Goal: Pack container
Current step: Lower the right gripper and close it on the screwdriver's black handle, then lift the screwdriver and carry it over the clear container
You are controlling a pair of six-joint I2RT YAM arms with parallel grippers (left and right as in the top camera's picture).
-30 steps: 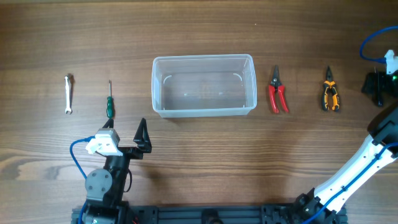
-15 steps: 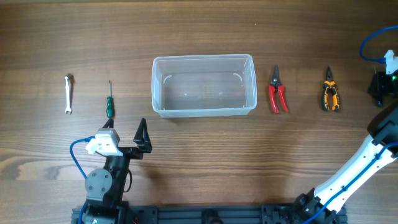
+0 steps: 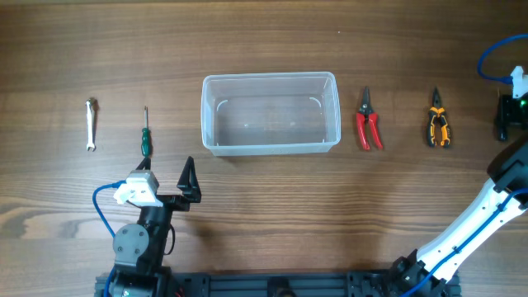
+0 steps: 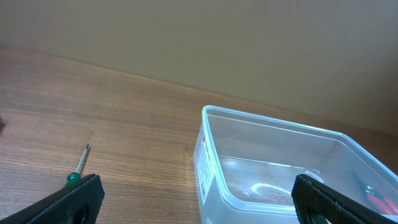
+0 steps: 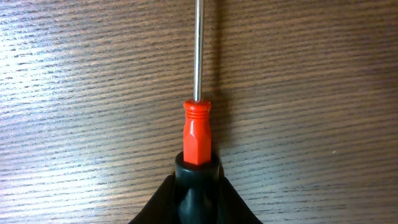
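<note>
The wooden table (image 3: 264, 214) fills the overhead view. On it the container (image 3: 271, 115), a clear plastic tub, stands upright just toward 12 o'clock from the centre, its long side running 9 to 3.

The left gripper (image 4: 196, 186) hangs near the table's 7 o'clock edge with its jaws spread wide and nothing between them. It faces 12 o'clock, toward the tub's near left corner.

The right gripper (image 5: 198, 177) sits at the far 3 o'clock edge, clamped on the handle of a red screwdriver (image 5: 197, 140). The shaft points to 12 o'clock in the wrist view. The tool seems to lie close over the wood, though I cannot tell whether it touches.

Toward 3 o'clock from the tub lie red-handled cutters (image 3: 368, 124), then orange-and-black pliers (image 3: 438, 124), well apart from each other.

Toward 9 o'clock lie a green screwdriver (image 3: 144, 136), tip to 12, and beyond it a small wrench (image 3: 91, 124).
</note>
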